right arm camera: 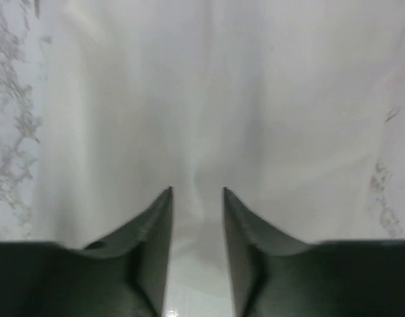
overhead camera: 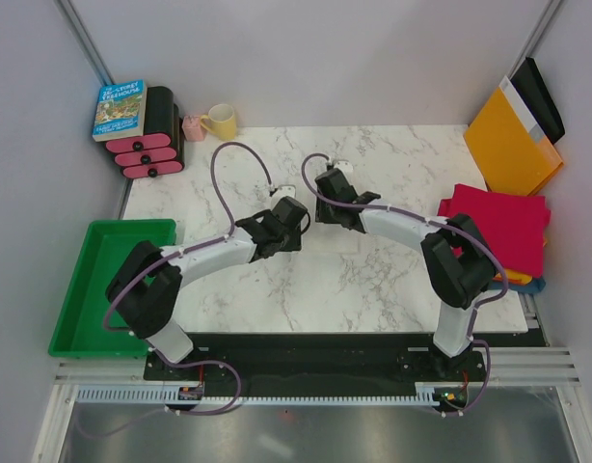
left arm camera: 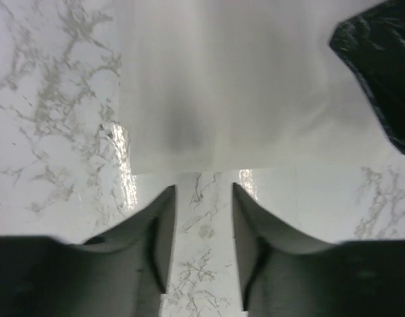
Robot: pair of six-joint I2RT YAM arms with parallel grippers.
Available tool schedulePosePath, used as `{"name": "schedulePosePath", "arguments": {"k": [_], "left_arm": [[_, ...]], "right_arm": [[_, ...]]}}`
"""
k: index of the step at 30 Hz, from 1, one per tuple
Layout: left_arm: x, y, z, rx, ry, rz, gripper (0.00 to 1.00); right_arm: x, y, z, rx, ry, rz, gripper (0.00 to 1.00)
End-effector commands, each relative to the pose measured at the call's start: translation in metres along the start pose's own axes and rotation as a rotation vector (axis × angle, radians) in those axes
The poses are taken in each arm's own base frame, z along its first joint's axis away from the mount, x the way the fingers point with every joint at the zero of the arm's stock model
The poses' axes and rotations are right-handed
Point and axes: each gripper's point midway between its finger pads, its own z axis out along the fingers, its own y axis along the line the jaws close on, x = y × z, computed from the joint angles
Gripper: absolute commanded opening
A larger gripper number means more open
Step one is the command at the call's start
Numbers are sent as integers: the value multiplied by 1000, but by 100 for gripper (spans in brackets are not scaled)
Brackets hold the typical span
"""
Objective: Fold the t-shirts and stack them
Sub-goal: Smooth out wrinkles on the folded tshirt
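Observation:
In the left wrist view a white t-shirt (left arm camera: 242, 86) lies flat on the marble, its near edge just ahead of my left gripper (left arm camera: 202, 188). That gripper is open, with only bare tabletop between its fingers. The same white cloth (right arm camera: 222, 99) fills the right wrist view, and my right gripper (right arm camera: 197, 190) stands open over its near part, gripping nothing. From above, the left gripper (overhead camera: 298, 214) and right gripper (overhead camera: 325, 183) meet at mid-table, where the white shirt barely shows against the marble. A folded red t-shirt (overhead camera: 498, 227) tops a stack at the right edge.
Orange and blue folded edges (overhead camera: 525, 283) peek out under the red shirt. An orange-yellow envelope (overhead camera: 513, 145) leans at the back right. A green tray (overhead camera: 103, 280) sits off the table's left edge. A book (overhead camera: 120, 109), a pink-and-black rack (overhead camera: 151, 145) and mugs (overhead camera: 219, 122) stand at the back left.

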Motion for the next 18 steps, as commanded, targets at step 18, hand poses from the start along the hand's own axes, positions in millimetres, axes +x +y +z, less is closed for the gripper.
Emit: {"name": "schedulePosePath", "arguments": {"k": [18], "left_arm": [[-28,8,-69,114,-113,18,54]], "right_arm": [[-87,-149,-197,430,-674,32,57]]}}
